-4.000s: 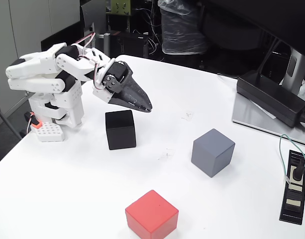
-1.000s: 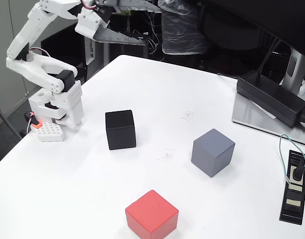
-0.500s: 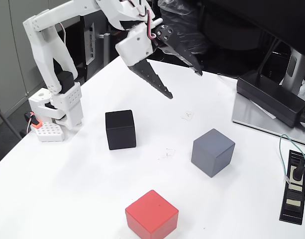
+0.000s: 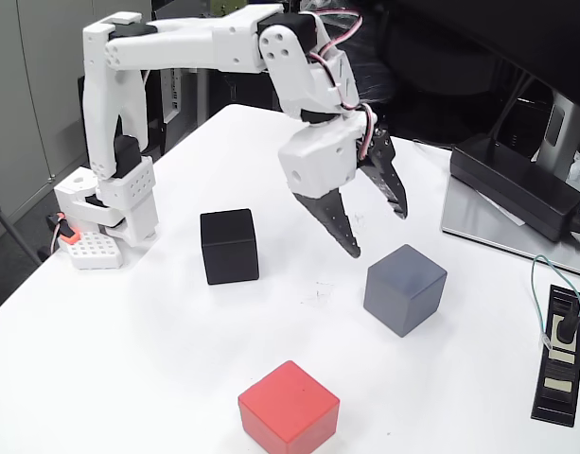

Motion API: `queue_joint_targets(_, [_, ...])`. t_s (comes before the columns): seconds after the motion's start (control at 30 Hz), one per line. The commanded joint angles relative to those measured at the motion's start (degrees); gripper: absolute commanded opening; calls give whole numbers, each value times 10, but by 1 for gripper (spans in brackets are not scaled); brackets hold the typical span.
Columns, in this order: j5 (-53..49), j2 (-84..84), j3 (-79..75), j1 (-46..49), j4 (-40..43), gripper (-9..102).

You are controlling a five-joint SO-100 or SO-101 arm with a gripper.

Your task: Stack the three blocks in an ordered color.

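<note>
Arm (image 4: 190, 47): reaching out from its base at 9 o'clock across the white worktop (image 4: 157, 378), wrist bending downward.
Gripper (image 4: 377, 231): hanging in the air just above the grey cube, at its 11 o'clock.
Fingers (image 4: 337, 225): spreading wide apart, gripping nothing, tips pointing down.
Grey cube (image 4: 404, 288): sitting on the worktop at 3 o'clock from the black cube, well apart from it.
Black cube (image 4: 229, 246): resting left of centre, near the base.
Red cube (image 4: 288, 407): lying at 6 o'clock, near the front edge, apart from both others.
Stack: none of the cubes touching another.
</note>
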Motion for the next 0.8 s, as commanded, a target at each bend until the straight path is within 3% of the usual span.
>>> queue_joint_targets(0.0, [-5, -40, -46, -3, 3, 26])
queue_joint_targets(0.37, [-4, -192, -169, -4, 3, 27])
queue_joint_targets(0.77, [-3, -200, -195, -4, 12, 27])
